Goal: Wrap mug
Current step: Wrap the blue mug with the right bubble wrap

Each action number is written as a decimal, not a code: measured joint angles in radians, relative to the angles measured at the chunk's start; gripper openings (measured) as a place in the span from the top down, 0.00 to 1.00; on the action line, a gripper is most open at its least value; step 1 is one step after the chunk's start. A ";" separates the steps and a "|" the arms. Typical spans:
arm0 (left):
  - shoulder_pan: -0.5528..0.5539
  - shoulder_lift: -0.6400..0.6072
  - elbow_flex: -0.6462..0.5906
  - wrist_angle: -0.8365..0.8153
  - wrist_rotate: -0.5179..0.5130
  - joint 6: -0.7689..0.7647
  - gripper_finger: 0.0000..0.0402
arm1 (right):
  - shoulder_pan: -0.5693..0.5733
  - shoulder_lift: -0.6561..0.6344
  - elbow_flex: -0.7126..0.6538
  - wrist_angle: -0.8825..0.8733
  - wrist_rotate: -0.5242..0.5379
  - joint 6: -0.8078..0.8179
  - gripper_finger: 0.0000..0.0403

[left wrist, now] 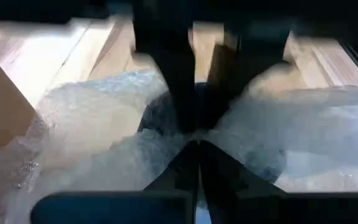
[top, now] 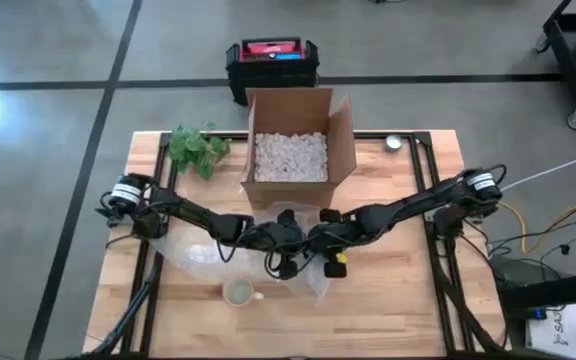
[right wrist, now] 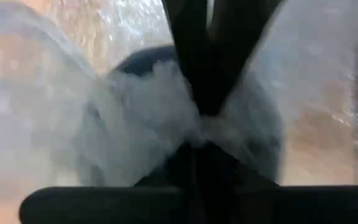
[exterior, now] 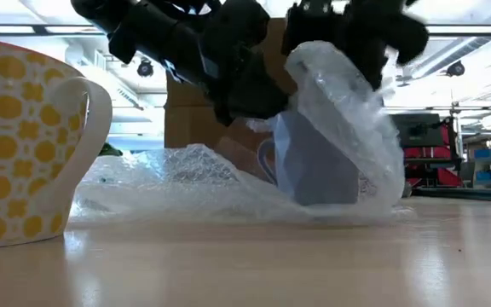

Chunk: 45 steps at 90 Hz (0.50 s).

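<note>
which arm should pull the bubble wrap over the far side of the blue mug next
Probably the right. Its gripper is shut on bubble wrap already draped over the blue mug; the left gripper pinches the sheet beside it.

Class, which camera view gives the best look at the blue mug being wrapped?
The low view: the blue mug stands upright under bubble wrap, handle visible. The high view hides it beneath the grippers; both wrist views show only a dark rim through wrap.

- wooden table (top: 408,300) with a black frame
- open cardboard box (top: 298,150) (white packing peanuts inside) at the far edge
- green plant (top: 196,148) beside it
- bubble wrap (top: 193,255) spread mid-table
- yellow-patterned mug (top: 238,292) near the front
</note>
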 joint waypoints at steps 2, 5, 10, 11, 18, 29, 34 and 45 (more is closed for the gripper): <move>0.000 0.000 0.000 0.000 0.000 0.000 1.00 | 0.000 -0.015 0.015 -0.015 0.000 -0.002 0.98; 0.000 0.000 0.000 -0.001 0.000 0.000 1.00 | 0.000 -0.036 0.036 -0.044 0.001 -0.008 0.98; 0.000 0.000 0.000 0.000 0.000 0.000 1.00 | 0.000 -0.069 0.051 -0.065 0.011 -0.013 0.98; 0.000 0.000 0.000 0.000 0.000 0.000 1.00 | 0.000 -0.072 0.051 -0.063 0.016 -0.014 0.98; 0.000 0.000 0.000 0.000 0.000 0.000 1.00 | 0.001 -0.081 0.048 -0.018 0.061 -0.018 0.98; 0.000 0.000 0.000 0.002 0.000 -0.001 1.00 | -0.006 -0.045 0.022 0.067 0.079 -0.026 0.98; 0.000 -0.002 0.000 0.004 0.000 -0.004 1.00 | -0.007 -0.004 -0.001 0.093 0.082 -0.025 0.98; 0.000 -0.009 -0.003 -0.013 0.002 -0.007 1.00 | -0.006 0.088 -0.031 0.121 0.090 0.000 0.98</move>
